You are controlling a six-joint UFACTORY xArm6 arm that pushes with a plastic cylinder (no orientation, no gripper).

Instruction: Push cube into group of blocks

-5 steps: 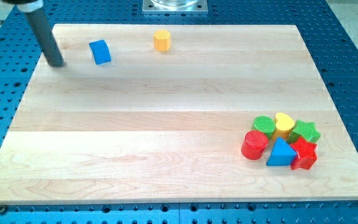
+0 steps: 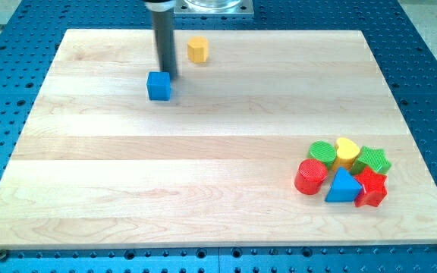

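A blue cube (image 2: 158,86) sits on the wooden board (image 2: 203,152) at the upper left. My tip (image 2: 165,76) is right behind the cube's upper right edge, touching or nearly touching it. The group of blocks lies at the lower right: a red cylinder (image 2: 310,177), a green cylinder (image 2: 322,152), a yellow heart (image 2: 347,151), a green star (image 2: 373,160), a blue triangle (image 2: 343,186) and a red star (image 2: 371,188), packed together. The cube is far from the group.
A yellow hexagonal block (image 2: 197,49) stands alone near the board's top edge, to the right of my rod. A metal base plate (image 2: 214,6) sits beyond the board's top edge. A blue perforated table surrounds the board.
My tip has moved from the far left to the cube's upper right side. The blue cube has shifted right and down toward the view's bottom.
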